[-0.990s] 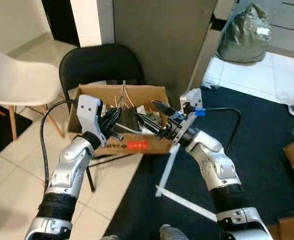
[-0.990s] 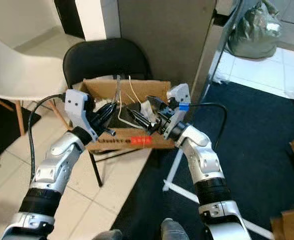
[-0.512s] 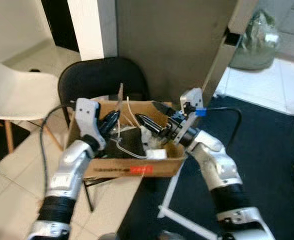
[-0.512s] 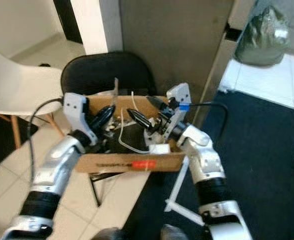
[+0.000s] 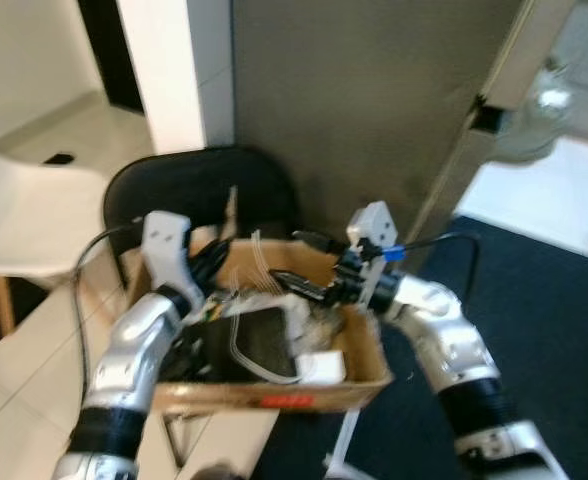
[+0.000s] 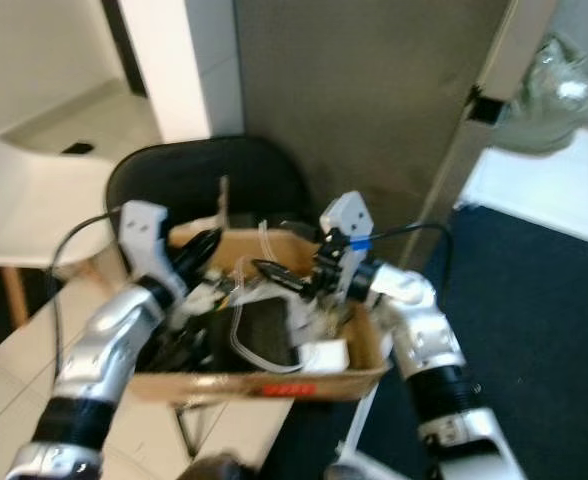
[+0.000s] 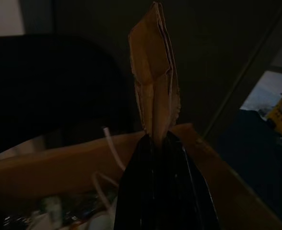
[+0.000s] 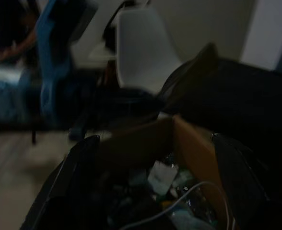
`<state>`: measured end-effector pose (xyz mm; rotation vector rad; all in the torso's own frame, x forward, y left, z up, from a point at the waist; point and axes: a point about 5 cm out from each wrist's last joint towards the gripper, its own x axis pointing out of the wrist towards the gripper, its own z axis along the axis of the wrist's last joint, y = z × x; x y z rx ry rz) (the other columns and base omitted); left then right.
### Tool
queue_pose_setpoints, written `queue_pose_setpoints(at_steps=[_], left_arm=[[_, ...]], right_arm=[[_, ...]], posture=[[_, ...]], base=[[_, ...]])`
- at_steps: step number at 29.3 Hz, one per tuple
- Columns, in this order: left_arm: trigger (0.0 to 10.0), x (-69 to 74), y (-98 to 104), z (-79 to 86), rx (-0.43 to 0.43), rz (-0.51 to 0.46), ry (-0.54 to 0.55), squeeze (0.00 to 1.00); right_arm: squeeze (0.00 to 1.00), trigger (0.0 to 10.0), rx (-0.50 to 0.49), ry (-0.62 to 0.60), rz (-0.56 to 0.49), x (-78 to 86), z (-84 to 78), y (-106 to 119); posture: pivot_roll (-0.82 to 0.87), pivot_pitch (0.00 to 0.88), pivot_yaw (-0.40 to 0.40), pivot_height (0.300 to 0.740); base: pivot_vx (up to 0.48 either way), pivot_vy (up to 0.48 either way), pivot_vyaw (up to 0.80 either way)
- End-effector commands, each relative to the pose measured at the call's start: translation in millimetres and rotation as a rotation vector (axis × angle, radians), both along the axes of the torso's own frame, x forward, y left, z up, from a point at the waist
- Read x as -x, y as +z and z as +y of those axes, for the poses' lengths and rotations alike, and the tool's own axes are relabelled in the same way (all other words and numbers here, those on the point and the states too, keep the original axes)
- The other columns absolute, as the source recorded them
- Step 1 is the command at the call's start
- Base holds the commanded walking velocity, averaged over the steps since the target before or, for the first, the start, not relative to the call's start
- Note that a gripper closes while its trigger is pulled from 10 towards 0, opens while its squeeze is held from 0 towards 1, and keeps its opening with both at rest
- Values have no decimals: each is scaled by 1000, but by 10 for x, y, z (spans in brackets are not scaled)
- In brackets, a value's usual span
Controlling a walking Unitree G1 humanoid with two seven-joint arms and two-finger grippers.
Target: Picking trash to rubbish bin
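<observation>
Bringing loose cardboard piece to box point(image 5: 274, 385) of trash on black chair point(image 5: 199, 190): left gripper point(image 7: 155, 139) fingers point(image 7: 136, 191) clamped on loose cardboard piece point(image 7: 153, 72) at box's 10 o'clock; right gripper point(image 5: 299, 262) fingers spread wide over 2 o'clock rim. Leave box on chair, drop piece in, watch loose white cable point(image 5: 242, 345).

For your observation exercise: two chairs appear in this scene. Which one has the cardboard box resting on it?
The black chair, directly behind the cardboard box of trash. The white chair stands apart at the robot's left, carrying nothing visible.
</observation>
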<state>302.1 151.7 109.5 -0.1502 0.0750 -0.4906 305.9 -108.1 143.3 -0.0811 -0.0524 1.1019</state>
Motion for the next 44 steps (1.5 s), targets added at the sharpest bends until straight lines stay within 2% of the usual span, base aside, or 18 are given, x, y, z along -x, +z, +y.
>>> queue_pose_setpoints(at_steps=[1, 17, 18, 19, 20, 37, 39, 40, 42, 44], left_arm=[[10000, 28, -15, 18, -22, 9, -11, 0], [10000, 40, -29, 16, -16, 13, -25, 0], [10000, 43, -29, 13, -17, 9, -28, 753], [10000, 43, -29, 13, -17, 9, -28, 753], [10000, 45, -28, 11, -18, 6, -31, 1000], [10000, 48, -19, 4, -19, -3, -31, 1000], [10000, 39, -4, -2, 1, -6, -14, 1000], [10000, 35, 22, -12, 21, -16, -8, 0], [10000, 21, 99, -31, 69, -50, 6, 0], [10000, 18, 110, -32, 74, -56, 10, 0]], right_arm=[[0, 10000, 38, 29, -13, 33, 0, -26], [0, 10000, 46, 58, -15, 48, -25, -56], [0, 10000, 46, 58, -16, 48, -27, -56], [0, 10000, 46, 58, -16, 48, -27, -56], [0, 10000, 46, 58, -17, 48, -28, -56], [0, 10000, 42, 60, -18, 46, -27, -62], [0, 10000, 38, 58, -18, 45, -28, -61], [0, 10000, 20, 51, -15, 45, -30, -59], [0, 10000, -75, 19, 20, 25, -28, -32], [0, 10000, -96, 9, 29, 16, -27, -24]], posture=[[23, 0, 10, 740], [22, 0, 12, 740], [21, 0, 11, 740], [21, 0, 11, 740], [21, 0, 11, 740], [21, 0, 11, 740], [21, 0, 11, 740], [21, 0, 2, 740], [21, 0, 2, 740], [21, 0, 2, 740]], base=[[0, 0, 0], [0, 0, 0], [0, 0, 0], [0, 0, 0], [0, 0, 0], [0, 0, 0], [0, 0, 0], [0, 0, 0], [0, 0, 0], [0, 0, 0]])
